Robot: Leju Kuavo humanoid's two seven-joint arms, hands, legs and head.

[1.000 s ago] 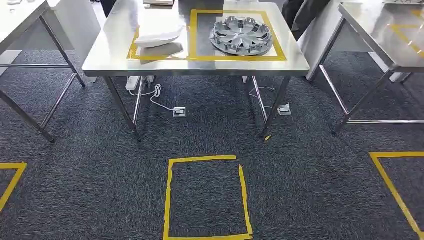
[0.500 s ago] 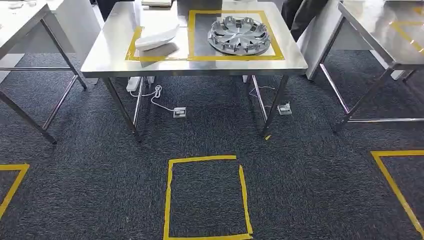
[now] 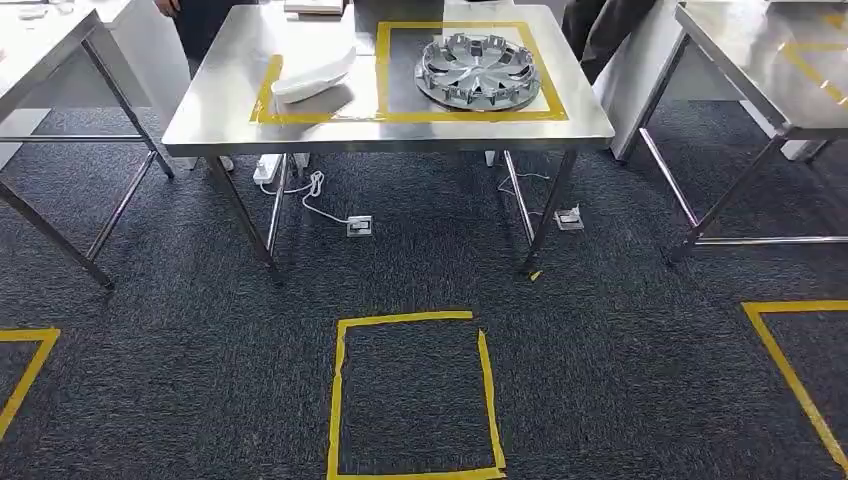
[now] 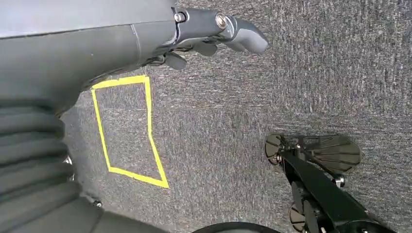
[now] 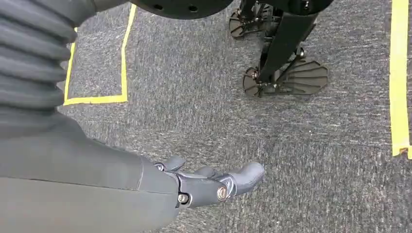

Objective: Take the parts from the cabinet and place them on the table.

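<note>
White part point(image 3: 313, 75) turned slightly | hubcap point(image 3: 478, 70) beside | table point(image 3: 220, 100)

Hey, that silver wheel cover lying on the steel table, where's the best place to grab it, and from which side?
Probably the rim of the wheel cover on its near edge, reached from the front of the table. It lies flat inside a yellow tape square, so the outer edge is the graspable part, and the near side looks unobstructed. The white part sits apart to its left.
</note>
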